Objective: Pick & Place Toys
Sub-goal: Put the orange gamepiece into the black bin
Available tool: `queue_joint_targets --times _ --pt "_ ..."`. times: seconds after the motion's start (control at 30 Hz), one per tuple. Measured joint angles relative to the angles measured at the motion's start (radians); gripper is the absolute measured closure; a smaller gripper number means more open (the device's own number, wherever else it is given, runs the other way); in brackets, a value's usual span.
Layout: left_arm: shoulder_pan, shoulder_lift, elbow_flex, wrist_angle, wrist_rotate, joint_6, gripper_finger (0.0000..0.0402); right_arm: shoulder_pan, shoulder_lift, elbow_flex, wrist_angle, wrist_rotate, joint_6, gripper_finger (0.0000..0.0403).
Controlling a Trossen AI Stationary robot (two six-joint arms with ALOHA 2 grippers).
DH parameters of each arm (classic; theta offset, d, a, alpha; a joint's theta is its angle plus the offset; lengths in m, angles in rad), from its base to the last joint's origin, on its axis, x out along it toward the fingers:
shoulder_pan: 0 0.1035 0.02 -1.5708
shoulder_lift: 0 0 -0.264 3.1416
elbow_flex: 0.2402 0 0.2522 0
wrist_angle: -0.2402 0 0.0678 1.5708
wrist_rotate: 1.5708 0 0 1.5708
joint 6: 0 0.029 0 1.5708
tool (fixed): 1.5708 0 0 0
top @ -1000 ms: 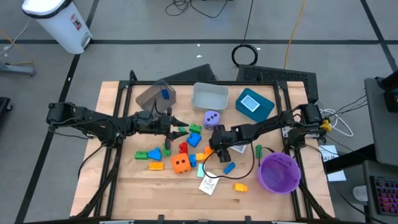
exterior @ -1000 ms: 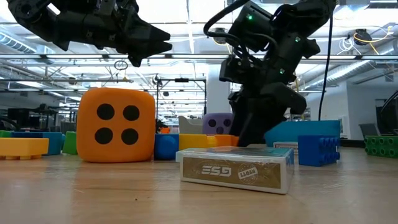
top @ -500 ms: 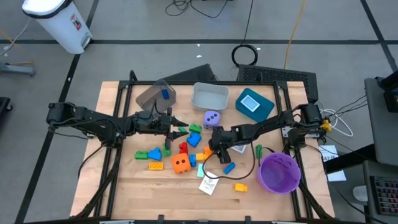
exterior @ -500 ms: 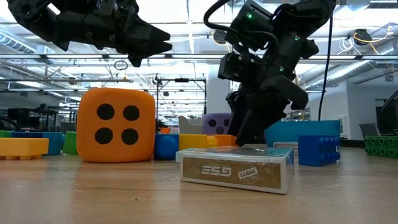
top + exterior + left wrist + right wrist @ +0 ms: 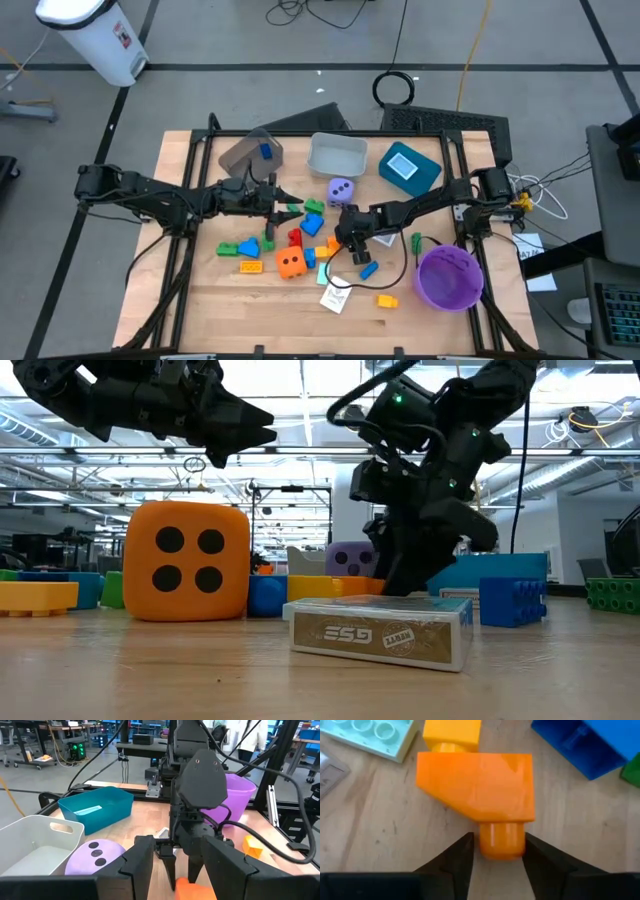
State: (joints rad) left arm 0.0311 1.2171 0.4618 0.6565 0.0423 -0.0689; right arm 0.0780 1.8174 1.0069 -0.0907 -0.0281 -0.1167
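Note:
An orange block [image 5: 480,782] lies on the table among several small blocks [image 5: 300,232] near the middle. My right gripper [image 5: 499,854] slants down over it, shut on its round peg; in the high view the gripper [image 5: 345,240] sits just right of the pile. My left gripper [image 5: 288,200] hovers open above the pile's far left part, nothing between its fingers [image 5: 137,865]. An orange die [image 5: 187,560] and a card pack [image 5: 380,630] rest flat on the table toward the near edge. A purple die [image 5: 341,190] sits farther back. My right gripper pinches the orange block's round peg [image 5: 502,840], which sticks out of the block's side toward me, between its two fingers [image 5: 462,857]. The fingers slant down from the table's right side. The block lies flat on the table.
A brown bin [image 5: 250,152], a grey bin [image 5: 337,155] and a teal bin [image 5: 410,167] stand along the far side. A purple bowl [image 5: 448,277] stands at the near right. A yellow block [image 5: 452,732] and a blue one [image 5: 590,745] lie close beyond the orange block.

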Motion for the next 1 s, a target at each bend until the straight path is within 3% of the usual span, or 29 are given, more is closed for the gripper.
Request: queue_joint_targets --times 0.2,0.5,0.63,1.0 --pt "0.0 0.0 0.0 -0.006 0.0 0.0 0.0227 0.0 0.021 0.003 0.008 -0.003 -0.003 0.0289" --pt "0.0 0.0 0.0 -0.006 0.0 -0.008 0.0227 0.0 -0.05 -0.002 -0.004 0.001 -0.025 0.0281" --pt "0.0 0.0 0.0 -0.006 0.0 -0.019 0.0227 0.0 -0.136 -0.002 -0.029 0.008 -0.027 0.0293" --pt "0.0 0.0 0.0 0.006 0.0 -0.049 0.0227 0.0 -0.422 0.0 -0.088 0.216 -0.071 0.0286"
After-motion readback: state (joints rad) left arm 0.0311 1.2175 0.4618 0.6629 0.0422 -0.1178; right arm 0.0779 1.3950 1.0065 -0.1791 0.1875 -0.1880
